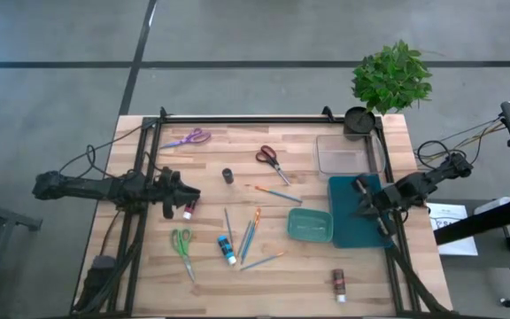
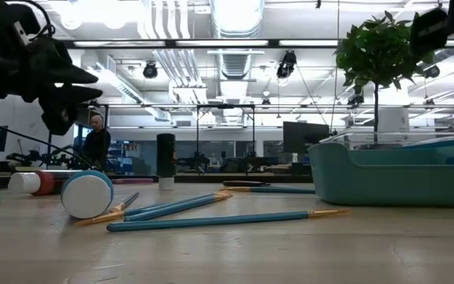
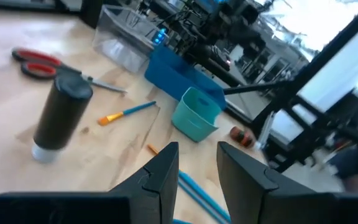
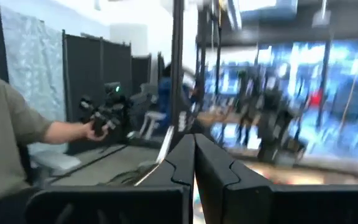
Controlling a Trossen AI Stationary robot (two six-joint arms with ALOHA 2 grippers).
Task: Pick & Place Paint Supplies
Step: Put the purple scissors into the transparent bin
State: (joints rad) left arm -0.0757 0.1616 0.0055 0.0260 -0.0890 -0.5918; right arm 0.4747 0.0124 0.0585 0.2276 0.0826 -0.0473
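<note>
Up above the worktop, the left claw hangs with its fingers a narrow gap apart, holding nothing. Just beside it lies a pink paint tube. Farther toward the middle lie several paintbrushes and a blue paint tube, with the teal palette beyond them and a brown paint tube near the front edge. The right claw hangs over the blue tray, fingers pressed together, empty.
</note>
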